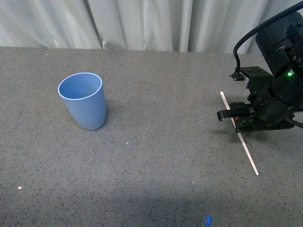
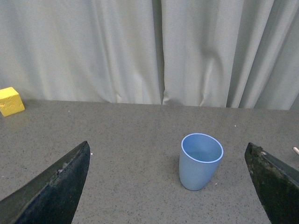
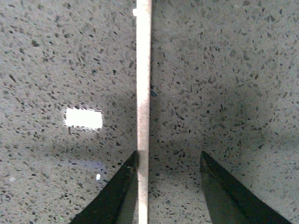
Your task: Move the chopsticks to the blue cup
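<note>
Right gripper (image 1: 235,119): low over the table (image 1: 156,156), jaws parted and not clamped.
Chopsticks (image 1: 244,144): a single pale stick lying flat on the table, running between the right gripper's fingers (image 3: 117,191). In the right wrist view it sits against one finger and clear of the other.
Blue cup (image 1: 84,101): upright, well apart from the right gripper on its left side, and ahead of the left gripper (image 2: 167,143).
Left gripper: fingers spread wide, holding nothing.
Yellow block (image 2: 10,101): far off to one side of the left gripper, near the curtain (image 1: 142,23).
</note>
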